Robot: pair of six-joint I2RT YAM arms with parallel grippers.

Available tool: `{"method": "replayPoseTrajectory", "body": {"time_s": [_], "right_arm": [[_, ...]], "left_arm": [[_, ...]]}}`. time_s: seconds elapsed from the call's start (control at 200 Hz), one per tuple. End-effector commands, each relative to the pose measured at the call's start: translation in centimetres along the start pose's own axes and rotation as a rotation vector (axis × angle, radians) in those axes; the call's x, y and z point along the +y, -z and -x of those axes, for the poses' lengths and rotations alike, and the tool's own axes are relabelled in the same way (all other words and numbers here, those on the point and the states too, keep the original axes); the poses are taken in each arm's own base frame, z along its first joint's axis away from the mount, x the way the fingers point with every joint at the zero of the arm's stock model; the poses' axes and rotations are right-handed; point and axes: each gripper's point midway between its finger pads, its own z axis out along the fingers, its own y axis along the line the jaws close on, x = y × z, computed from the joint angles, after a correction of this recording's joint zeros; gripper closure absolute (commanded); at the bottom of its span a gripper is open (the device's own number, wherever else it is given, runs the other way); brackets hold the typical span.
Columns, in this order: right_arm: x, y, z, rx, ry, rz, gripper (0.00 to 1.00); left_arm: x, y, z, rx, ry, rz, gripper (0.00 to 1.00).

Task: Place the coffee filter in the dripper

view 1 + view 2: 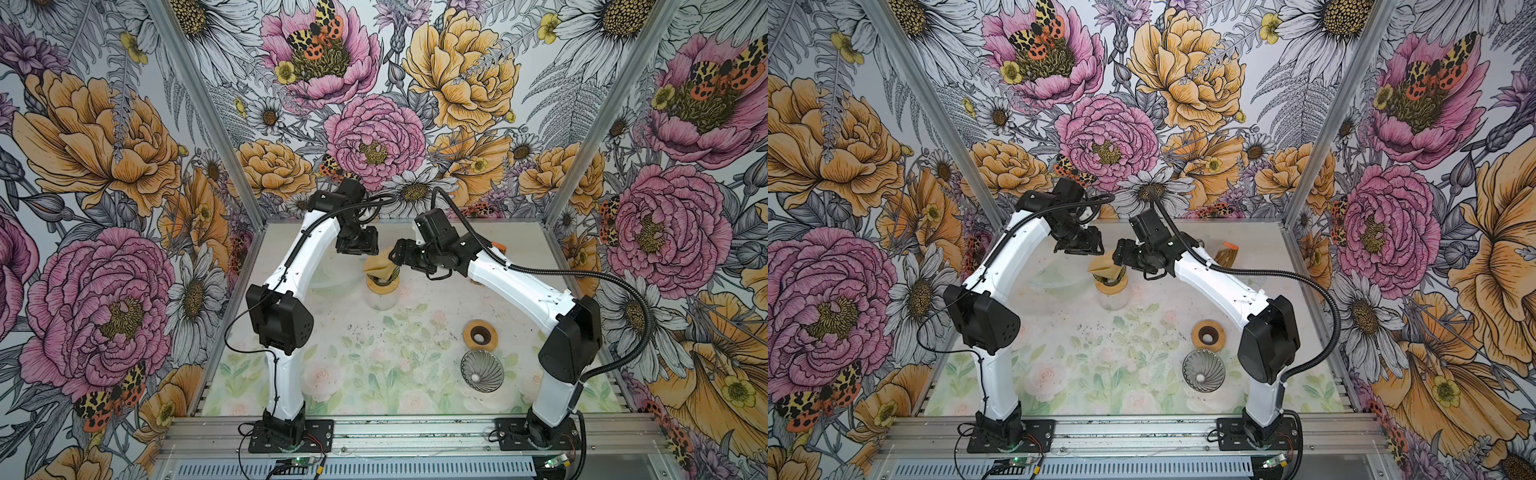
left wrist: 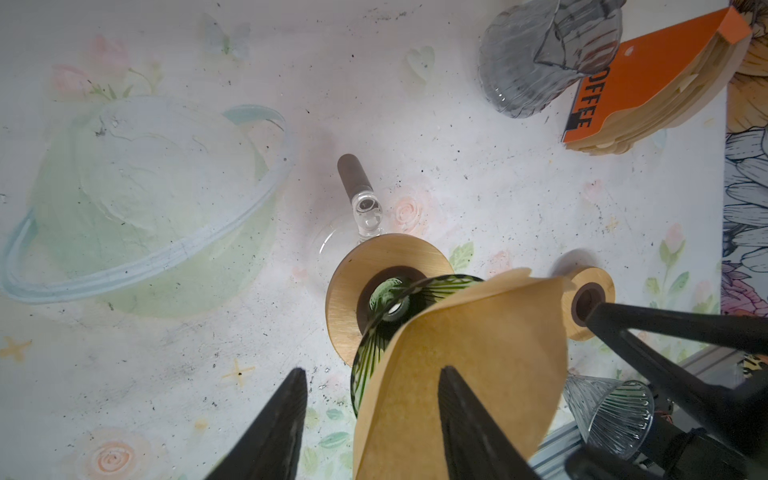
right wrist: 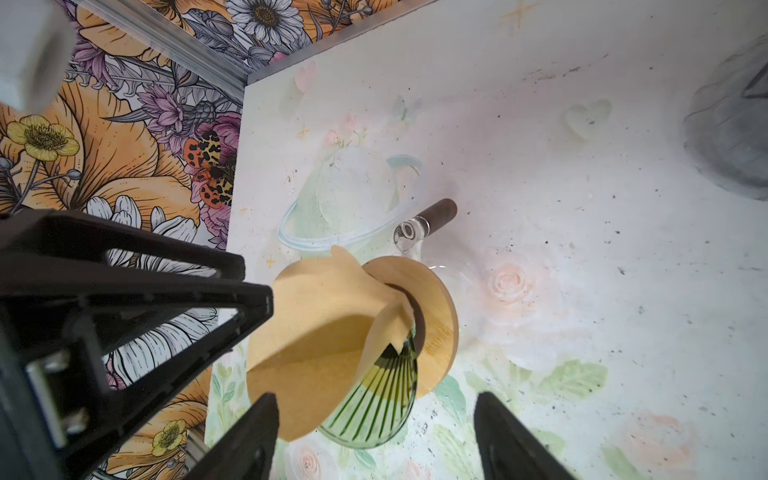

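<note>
1. The coffee filter point(image 3: 316, 324) already rests in the mouth of the green dripper point(image 3: 374, 403). The dripper stands in a wooden collar point(image 3: 436, 332) on the glass carafe point(image 2: 368, 208), so the main step looks nearly done.
2. The filter sits crooked. Its paper cone leans out over one side of the rim, and bare green glass shows on the other side. By my judgement, what is left is seating it squarely and drawing both arms clear.
3. The left gripper point(image 2: 372, 370) is open and holds nothing. Bare surface point(image 2: 124, 353) shows between its fingers, and the filter reaches in between them, behind one finger.
4. The right gripper point(image 3: 376, 395) is spread wide around the dripper and filter, apparently gripping neither.
5. The right wrist view shows the cone's open mouth and its lean. The left wrist view adds the orange-carded filter pack point(image 2: 648, 83) and a grey dripper point(image 2: 540, 54) beside it. In a top view, a spare clear dripper point(image 1: 482, 372) and wooden ring point(image 1: 480, 334) lie near the right arm's base, while most of the filter shows between the arms.
</note>
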Motion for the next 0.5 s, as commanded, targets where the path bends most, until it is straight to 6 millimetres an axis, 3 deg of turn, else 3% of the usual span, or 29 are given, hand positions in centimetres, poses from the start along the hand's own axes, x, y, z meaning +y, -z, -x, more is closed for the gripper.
{"method": "replayPoseTrajectory", "body": {"time_s": [0.0,0.225,0.495], "right_arm": [[0.0,-0.5,0.3,-0.007,0.0,-0.016,0.24],[-0.8,-1.5,-0.4,0.019,0.01,-0.034,0.25],[-2.1,-1.1,-1.6,0.04,0.022,-0.065,0.3]], "left_arm": [[0.2,-0.6,0.1,0.008,-0.022,0.015,0.47],[0.7,-2.0,-0.7,0.052,-0.016,0.03,0.47],[1.2,-2.6,-1.4,0.077,0.001,0.05,0.47]]}}
